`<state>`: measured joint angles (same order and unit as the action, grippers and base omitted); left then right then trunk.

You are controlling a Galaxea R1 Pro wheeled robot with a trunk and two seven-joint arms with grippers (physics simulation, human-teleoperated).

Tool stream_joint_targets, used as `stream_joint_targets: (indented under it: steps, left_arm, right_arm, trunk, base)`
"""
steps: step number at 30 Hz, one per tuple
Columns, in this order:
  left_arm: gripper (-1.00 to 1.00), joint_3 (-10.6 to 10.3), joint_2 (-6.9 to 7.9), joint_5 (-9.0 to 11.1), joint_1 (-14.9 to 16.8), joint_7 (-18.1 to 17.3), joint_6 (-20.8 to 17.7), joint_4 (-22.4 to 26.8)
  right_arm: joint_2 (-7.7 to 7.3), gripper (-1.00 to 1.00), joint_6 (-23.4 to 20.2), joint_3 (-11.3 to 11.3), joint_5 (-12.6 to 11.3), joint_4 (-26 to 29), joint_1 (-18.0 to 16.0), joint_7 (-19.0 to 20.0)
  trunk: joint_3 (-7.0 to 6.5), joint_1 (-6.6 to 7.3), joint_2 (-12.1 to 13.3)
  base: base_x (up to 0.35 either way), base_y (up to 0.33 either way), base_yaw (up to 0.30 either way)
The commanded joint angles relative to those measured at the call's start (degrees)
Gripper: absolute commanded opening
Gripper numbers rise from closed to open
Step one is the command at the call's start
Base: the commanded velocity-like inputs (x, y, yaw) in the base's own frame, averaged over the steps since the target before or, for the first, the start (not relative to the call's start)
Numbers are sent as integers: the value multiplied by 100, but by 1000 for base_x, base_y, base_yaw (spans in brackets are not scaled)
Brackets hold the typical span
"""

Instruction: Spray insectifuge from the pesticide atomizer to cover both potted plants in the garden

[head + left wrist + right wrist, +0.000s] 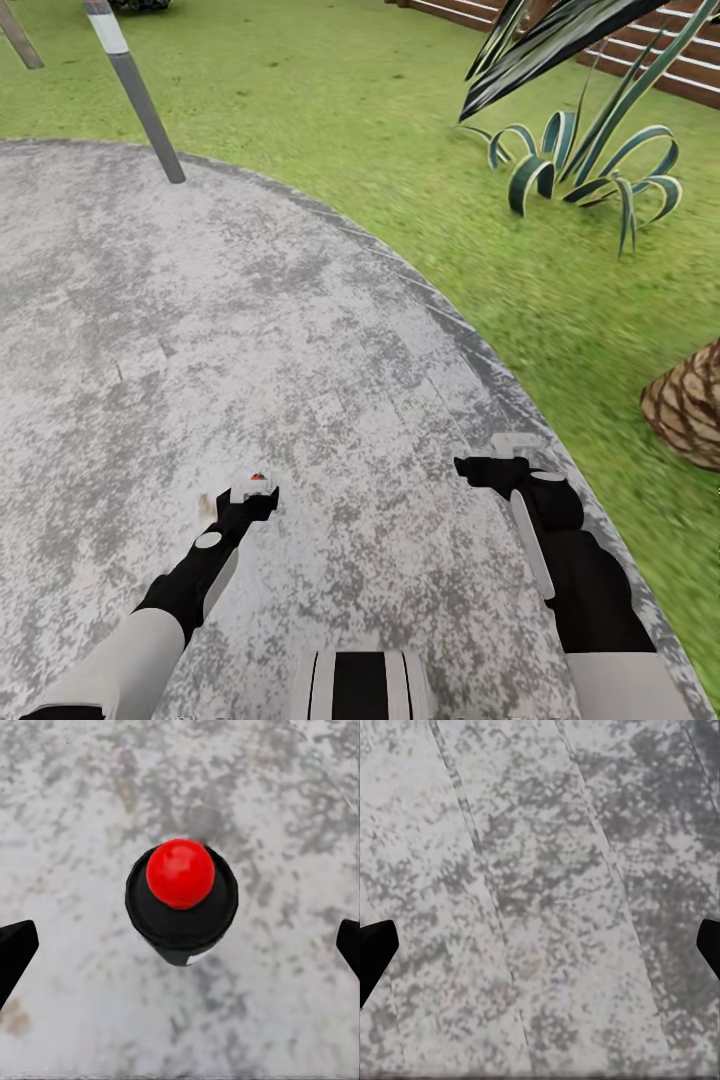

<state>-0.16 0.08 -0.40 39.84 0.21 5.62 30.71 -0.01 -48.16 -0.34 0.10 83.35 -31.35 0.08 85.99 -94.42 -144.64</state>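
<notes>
Paving of mottled grey stone lies under both arms; lawn curves beyond. Left gripper and right gripper hang spread wide, holding nothing.

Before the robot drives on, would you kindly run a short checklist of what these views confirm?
1. Pesticide atomizer in sight: ok; the red-topped black piece in the left wrist view is it.
2. Potted plants in sight: not ok; just a striped plant on the lawn.
3. Left gripper empty: ok, jaws spread.
4. Right gripper empty: ok, jaws spread over paving.
5. Pole ahead on the left: cannot tell whether it blocks the way.
</notes>
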Motion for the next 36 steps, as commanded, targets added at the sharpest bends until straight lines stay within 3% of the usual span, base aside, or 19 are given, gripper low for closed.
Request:
stream_joint_targets:
  steps: [1,6,14,22,36]
  left_arm:
    - [100,-2,1,-4,1,0,18,-3]
    - [100,4,8,-4,1,0,18,-3]
    - [100,8,9,-4,0,-2,23,3]
    - [100,-19,9,-13,-2,-4,482,23]
    - [100,-19,5,-13,-2,-4,510,23]
  right_arm:
    - [0,100,-27,-1,0,5,-3,1]
    - [1,100,-27,2,-1,5,-3,1]
    - [1,100,-27,7,-1,5,-3,-7]
    - [10,100,-27,16,-2,-3,-3,-11]
    - [10,100,-27,16,-2,-3,-3,-7]
  trunk:
    - [36,-1,-3]
    - [192,-14,-10]
    - [206,-14,-10]
    - [206,-14,-10]
    - [246,-14,-10]
  base:
    - [0,0,0]
    - [0,0,0]
    - [0,0,0]
    - [0,0,0]
    - [2,0,0]
